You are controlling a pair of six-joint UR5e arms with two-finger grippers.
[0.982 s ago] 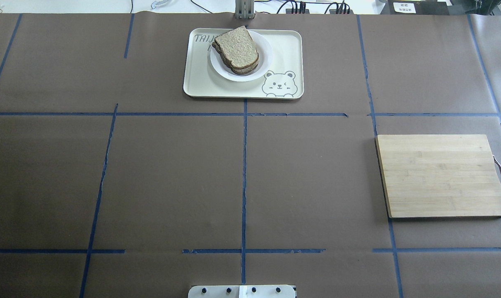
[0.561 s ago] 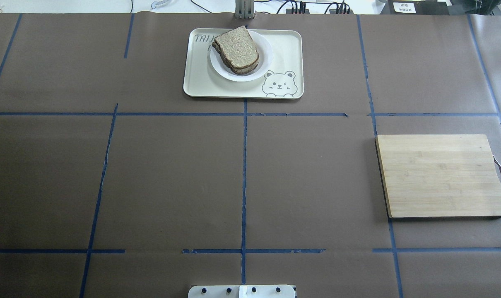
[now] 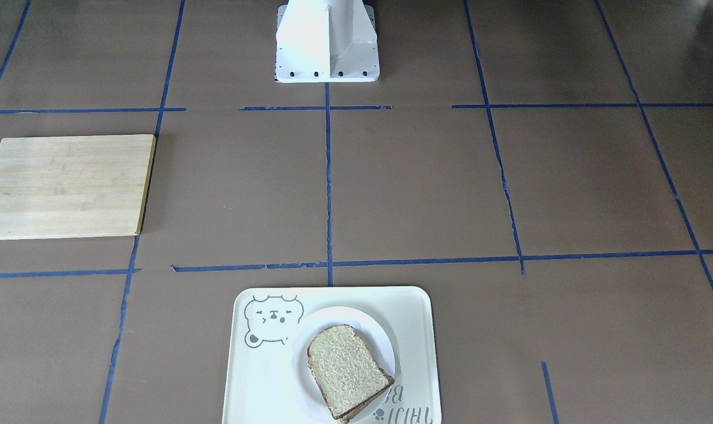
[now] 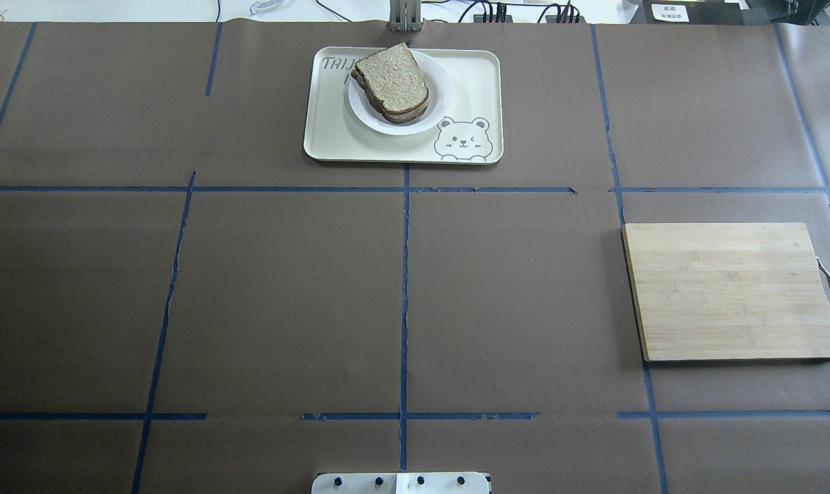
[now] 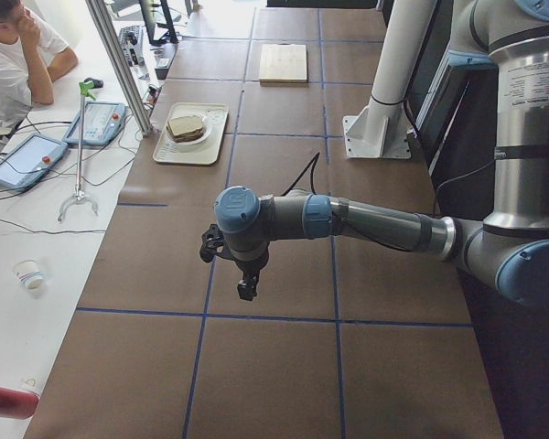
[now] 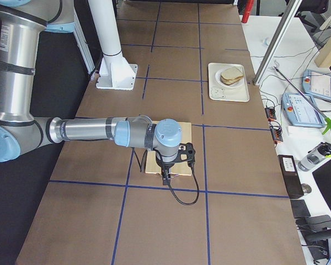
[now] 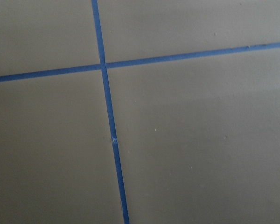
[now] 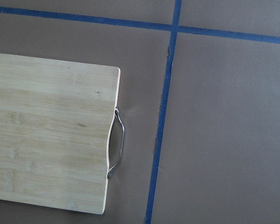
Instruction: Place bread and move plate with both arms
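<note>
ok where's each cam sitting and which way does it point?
Front-facing: across the table, facing the robot, looking down; base block at top.
Overhead: behind the robot, forward and down; only base edge shows.
Exterior left: robot's left table end, along it; left arm near.
Exterior right: opposite end; right arm near.
Left wrist: down on tape cross; no body.
Right wrist: down on cutting board; no body.
Shared: all exteriors show tray, bread.
</note>
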